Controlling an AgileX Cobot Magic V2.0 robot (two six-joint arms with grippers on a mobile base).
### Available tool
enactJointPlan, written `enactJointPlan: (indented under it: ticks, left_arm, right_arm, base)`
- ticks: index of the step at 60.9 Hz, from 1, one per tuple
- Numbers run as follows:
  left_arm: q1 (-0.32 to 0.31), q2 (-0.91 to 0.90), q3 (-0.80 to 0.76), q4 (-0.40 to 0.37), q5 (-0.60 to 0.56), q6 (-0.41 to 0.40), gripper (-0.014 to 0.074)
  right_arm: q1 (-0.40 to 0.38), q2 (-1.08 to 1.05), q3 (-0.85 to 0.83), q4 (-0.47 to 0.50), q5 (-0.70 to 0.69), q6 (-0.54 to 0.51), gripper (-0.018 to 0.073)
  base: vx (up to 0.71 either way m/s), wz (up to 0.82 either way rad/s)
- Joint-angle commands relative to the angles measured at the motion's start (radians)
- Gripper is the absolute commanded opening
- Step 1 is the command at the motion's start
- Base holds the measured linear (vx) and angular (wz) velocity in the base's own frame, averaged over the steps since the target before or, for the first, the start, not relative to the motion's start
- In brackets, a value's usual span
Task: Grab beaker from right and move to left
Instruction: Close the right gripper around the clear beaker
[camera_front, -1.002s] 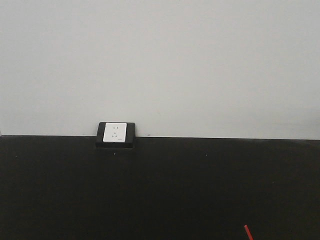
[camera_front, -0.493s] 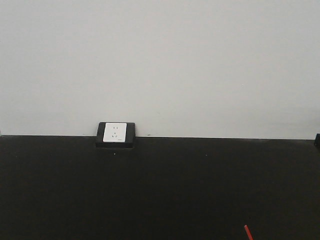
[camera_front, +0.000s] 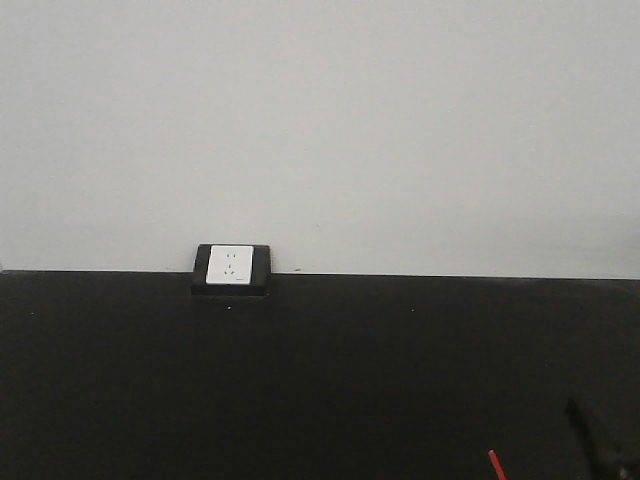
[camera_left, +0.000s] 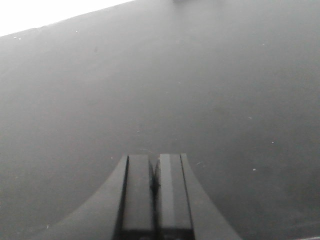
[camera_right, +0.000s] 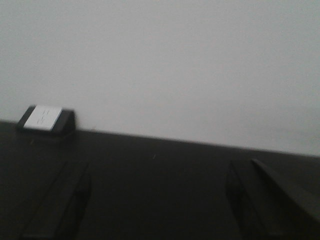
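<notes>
socket box (camera_front: 232, 268): black housing with a white face, standing at the back edge of the table (camera_front: 300, 380), against the wall (camera_front: 320, 120); the right wrist view also shows it (camera_right: 46, 119), blurred.
left gripper (camera_left: 155, 166): jaws pressed together with nothing between them, low over bare table, the socket box out of this view.
right gripper (camera_right: 160, 172): jaws spread wide and empty, facing the wall, with the socket box ahead and off to the left of the left finger (camera_right: 60, 205).
red sliver (camera_front: 497, 465): thin and slanted, at the front view's bottom edge, well right of the socket box and nearer the camera.
dark shape (camera_front: 600, 445): blurred, just right of the red sliver; cannot tell what it is.
beaker: in none of the views, so its place cannot be told.
</notes>
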Motion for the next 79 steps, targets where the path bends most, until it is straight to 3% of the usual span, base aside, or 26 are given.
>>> enactJointPlan:
  ticks: [1, 14, 27, 41, 63, 79]
  left_arm:
    - [-0.006, -0.006, 0.019, 0.000, -0.077, -0.001, -0.0006]
    - [-0.006, -0.006, 0.019, 0.000, -0.077, -0.001, -0.0006]
    - [-0.006, -0.006, 0.019, 0.000, -0.077, -0.001, -0.0006]
    - [-0.006, -0.006, 0.019, 0.000, -0.077, -0.001, -0.0006]
    - [-0.006, -0.006, 0.019, 0.000, -0.077, -0.001, -0.0006]
    - [-0.006, -0.006, 0.019, 0.000, -0.077, -0.001, -0.0006]
  right_arm:
    - [-0.001, 0.050, 0.079, -0.072, -0.221, 0.017, 0.0559]
    - [-0.002, 0.183, 0.226, -0.062, -0.434, 0.029, 0.0536]
    - [-0.002, 0.293, 0.252, -0.108, -0.468, 0.027, 0.0530]
    - [-0.002, 0.460, 0.252, -0.098, -0.579, 0.003, 0.0530]
    - [-0.002, 0.637, 0.249, -0.090, -0.582, -0.117, 0.0530]
    - [-0.002, 0.674, 0.172, -0.121, -0.582, -0.126, 0.0530]
  base:
    - [0.00, 0.00]
    - [0.00, 0.00]
    - [0.00, 0.00]
    - [0.00, 0.00]
    - [0.00, 0.00]
    - [0.00, 0.00]
